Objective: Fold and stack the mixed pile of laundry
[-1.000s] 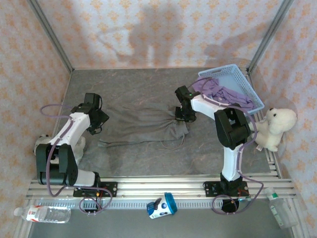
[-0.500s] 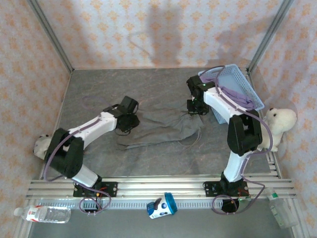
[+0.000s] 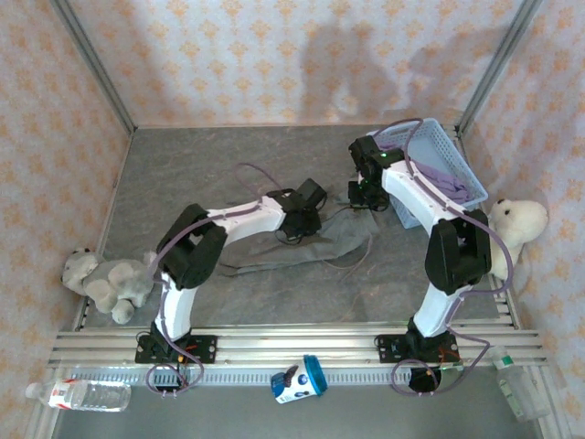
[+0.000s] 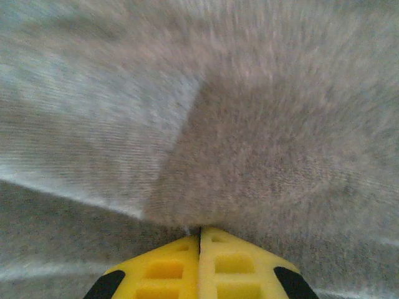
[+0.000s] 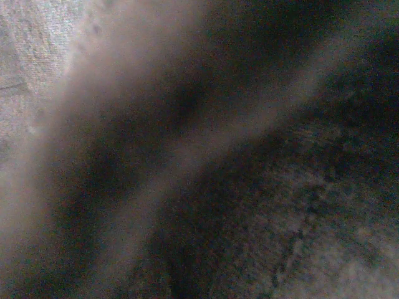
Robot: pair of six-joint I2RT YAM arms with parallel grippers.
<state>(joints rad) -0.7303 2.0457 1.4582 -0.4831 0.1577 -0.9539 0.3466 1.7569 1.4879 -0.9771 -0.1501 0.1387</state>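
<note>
**Grey garment bunched mid-worktop**

The left gripper (image 4: 199, 233) is shut and empty just over the grey-olive garment (image 3: 340, 240), which lies bunched on the worktop (image 3: 210, 174). The right gripper (image 3: 364, 197) is at its right end, grip unclear. The lavender T-shirt (image 3: 448, 180) lies in the basket (image 3: 430, 133).

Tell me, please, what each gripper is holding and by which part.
The left gripper holds nothing; the right gripper seems to hold the grey garment's bunched end nearest the basket.
</note>
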